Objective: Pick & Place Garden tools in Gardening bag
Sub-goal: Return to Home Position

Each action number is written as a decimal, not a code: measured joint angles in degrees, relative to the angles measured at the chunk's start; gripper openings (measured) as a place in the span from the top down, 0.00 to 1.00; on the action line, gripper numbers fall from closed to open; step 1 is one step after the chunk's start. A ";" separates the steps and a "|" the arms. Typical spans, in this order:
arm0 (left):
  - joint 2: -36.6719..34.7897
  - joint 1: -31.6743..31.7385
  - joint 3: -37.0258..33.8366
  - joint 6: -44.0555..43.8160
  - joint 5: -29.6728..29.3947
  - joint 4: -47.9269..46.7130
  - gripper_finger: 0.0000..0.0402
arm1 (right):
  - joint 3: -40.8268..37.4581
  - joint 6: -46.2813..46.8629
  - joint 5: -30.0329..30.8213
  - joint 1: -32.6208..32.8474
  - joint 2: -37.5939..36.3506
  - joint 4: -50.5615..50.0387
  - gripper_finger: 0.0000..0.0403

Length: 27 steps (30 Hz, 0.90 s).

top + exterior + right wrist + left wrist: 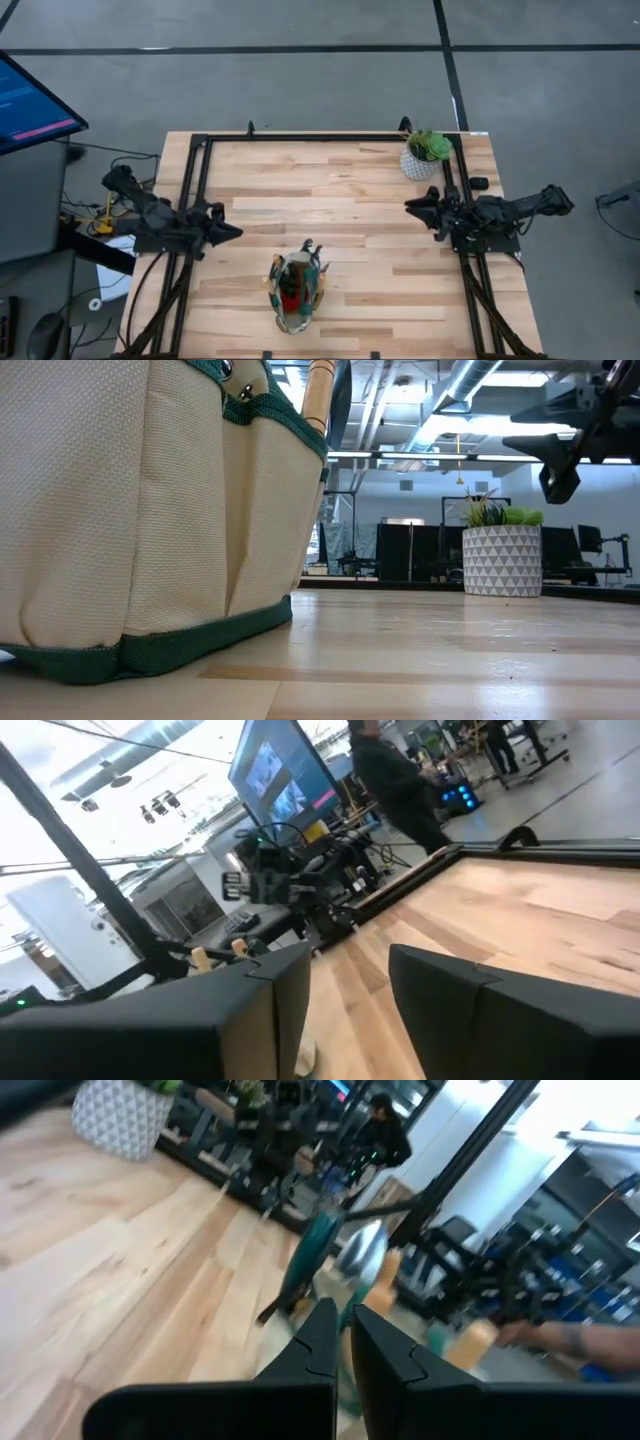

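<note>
The gardening bag (100, 510) stands on the wooden table (350, 200). It is near the front edge, about in the middle between the two arms. The garden tools (300, 275) are inside it — their handles and tips poke up out of the top, and something red shows among them. Seen from table height, one pale wooden handle (320, 390) sticks up past the bag's green trim.

The left gripper (232, 232) hangs over the left side of the table, well apart from the bag. Its fingers are pressed almost together and hold nothing.

The right gripper (347, 960) hangs over the right side, near a green plant in a white pot (421, 158) by the far right corner — its fingers are spread apart and hold nothing.
</note>
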 joint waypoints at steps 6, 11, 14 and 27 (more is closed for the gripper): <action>0.97 0.00 -3.29 2.50 0.07 4.45 1.00 | -0.02 -1.89 -1.79 -0.02 -0.02 -1.64 0.75; 0.83 0.00 -3.53 2.81 -2.30 5.05 1.00 | -0.04 -2.95 -1.55 -0.02 0.00 -2.56 0.80; 0.96 0.01 -3.53 2.15 -3.18 5.07 1.00 | -0.04 -3.12 -1.51 -0.02 0.00 -2.56 0.81; 1.23 0.01 -3.60 2.05 -3.08 5.49 1.00 | -0.09 -3.16 -1.39 -0.02 0.02 -2.56 0.81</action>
